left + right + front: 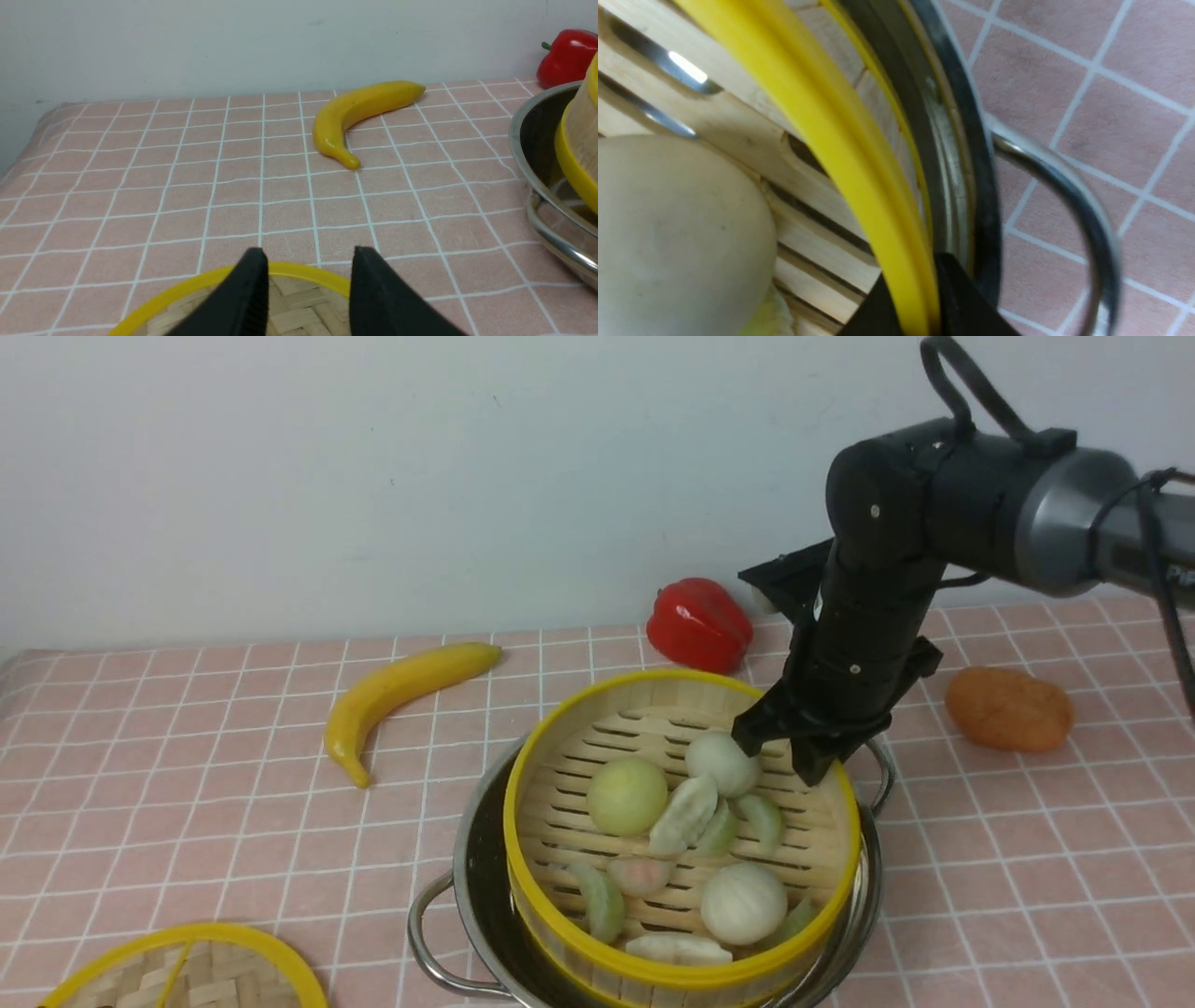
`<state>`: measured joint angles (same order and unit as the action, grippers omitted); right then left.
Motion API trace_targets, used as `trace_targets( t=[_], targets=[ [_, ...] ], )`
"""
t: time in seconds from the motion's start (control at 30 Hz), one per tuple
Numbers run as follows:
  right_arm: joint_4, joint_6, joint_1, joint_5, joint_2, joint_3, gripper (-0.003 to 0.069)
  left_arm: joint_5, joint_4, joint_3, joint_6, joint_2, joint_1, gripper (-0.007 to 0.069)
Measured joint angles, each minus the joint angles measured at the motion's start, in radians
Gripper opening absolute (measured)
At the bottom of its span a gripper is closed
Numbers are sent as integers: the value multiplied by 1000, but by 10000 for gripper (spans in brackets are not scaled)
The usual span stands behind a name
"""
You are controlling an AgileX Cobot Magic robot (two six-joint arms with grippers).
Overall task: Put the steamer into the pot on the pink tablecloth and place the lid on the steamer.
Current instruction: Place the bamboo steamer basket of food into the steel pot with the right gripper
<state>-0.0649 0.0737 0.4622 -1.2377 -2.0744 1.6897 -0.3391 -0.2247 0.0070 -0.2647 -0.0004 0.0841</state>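
The steamer [653,821], a bamboo basket with yellow rims holding buns and dumplings, has its lower part inside the steel pot [467,868] on the pink tablecloth [187,784]. A dark gap of pot shows on its left. My right gripper [780,756] is shut on the steamer's far right rim; the right wrist view shows the yellow rim [840,140] pinched in my right gripper [913,268], beside the pot's rim [971,163]. The lid [187,971] lies flat at the near left. My left gripper [309,252] hangs open over the lid's [299,308] far rim.
A yellow banana [392,695] lies left of the pot, a red pepper [700,621] behind it, and an orange lump [1008,709] to its right. The pot's loop handles [420,933] stick out to either side. A pale wall closes the back.
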Motion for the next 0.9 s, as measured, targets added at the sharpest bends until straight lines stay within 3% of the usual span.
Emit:
trace_targets(
  t=[0.5, 0.9],
  targets=[
    [-1, -21, 0, 5, -25, -3, 63, 0, 0, 0, 0, 0, 0, 243],
    [-29, -55, 0, 11, -18, 4, 335, 0, 0, 0, 0, 0, 0, 243]
  ],
)
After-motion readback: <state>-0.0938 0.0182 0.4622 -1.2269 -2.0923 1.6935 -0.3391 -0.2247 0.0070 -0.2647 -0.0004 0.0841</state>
